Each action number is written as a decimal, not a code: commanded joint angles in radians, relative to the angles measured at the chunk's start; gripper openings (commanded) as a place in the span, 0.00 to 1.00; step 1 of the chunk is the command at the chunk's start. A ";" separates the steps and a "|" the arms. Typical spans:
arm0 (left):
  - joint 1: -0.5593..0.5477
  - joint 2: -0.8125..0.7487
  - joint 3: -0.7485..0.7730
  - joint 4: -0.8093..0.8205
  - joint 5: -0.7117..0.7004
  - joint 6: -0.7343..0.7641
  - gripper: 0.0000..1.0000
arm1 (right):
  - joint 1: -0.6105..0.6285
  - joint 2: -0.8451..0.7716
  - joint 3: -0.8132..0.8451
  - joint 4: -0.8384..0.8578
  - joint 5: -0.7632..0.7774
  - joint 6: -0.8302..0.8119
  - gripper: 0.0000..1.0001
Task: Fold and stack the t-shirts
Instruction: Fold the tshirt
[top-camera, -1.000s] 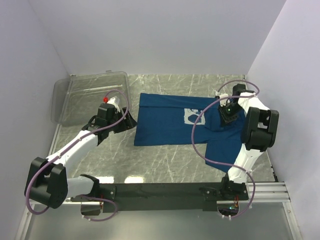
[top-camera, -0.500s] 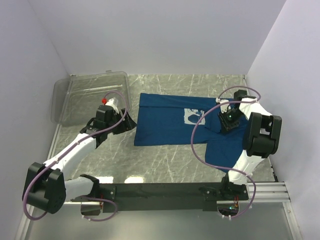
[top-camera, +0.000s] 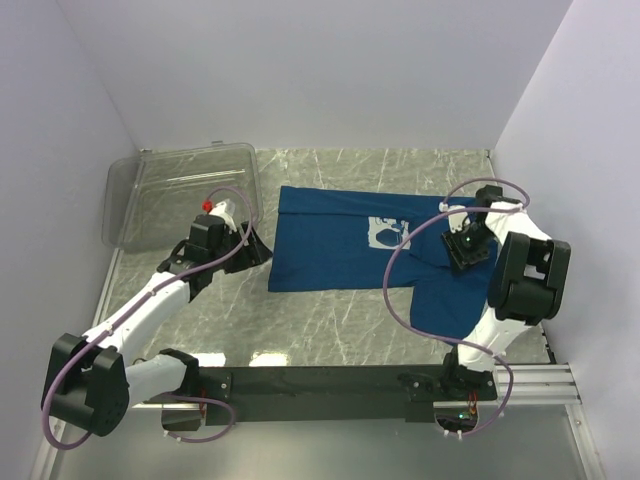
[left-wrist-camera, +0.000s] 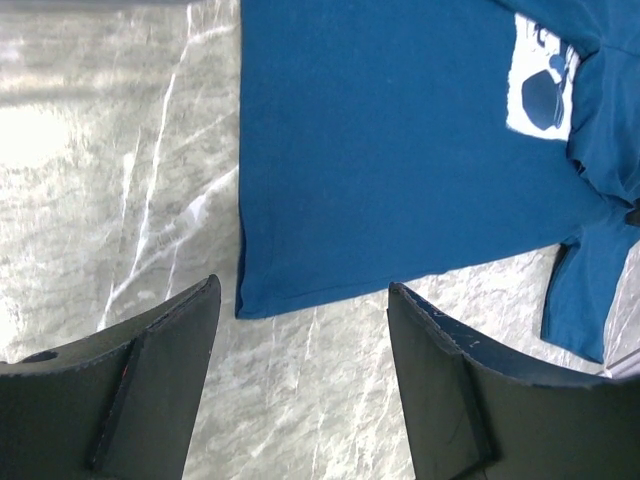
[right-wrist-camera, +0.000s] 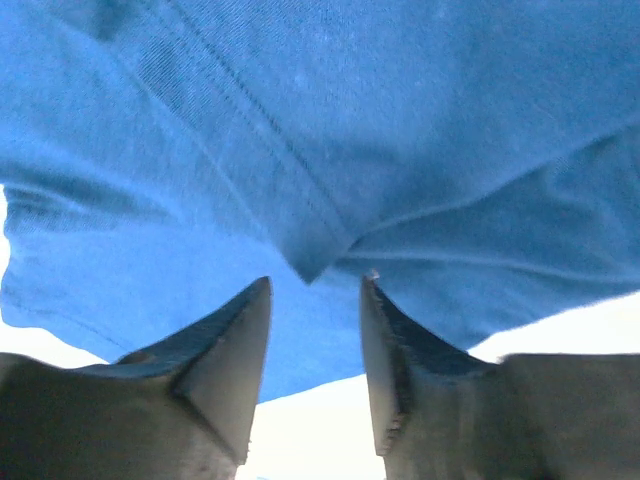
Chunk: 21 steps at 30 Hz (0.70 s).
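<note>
One dark blue cotton t-shirt (top-camera: 330, 240) with pale mouse print, table centre to 3 o'clock | fold looks partial: 4 o'clock side bunched, nothing stacked | left gripper (left-wrist-camera: 302, 288) wide, empty, at shirt's 9 o'clock edge | right gripper (right-wrist-camera: 315, 284) parted at a cloth fold, apparently not clamping.

Bright even light, soft shadows, close-up blur
</note>
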 joint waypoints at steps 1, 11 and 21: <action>0.001 -0.024 -0.011 -0.013 0.031 -0.002 0.73 | -0.011 -0.109 -0.009 -0.030 0.000 -0.033 0.50; -0.013 0.032 -0.066 -0.039 0.065 -0.134 0.65 | -0.011 -0.413 -0.217 -0.086 -0.115 -0.322 0.56; -0.106 0.218 -0.015 -0.048 -0.021 -0.199 0.58 | -0.011 -0.469 -0.333 -0.120 -0.149 -0.358 0.57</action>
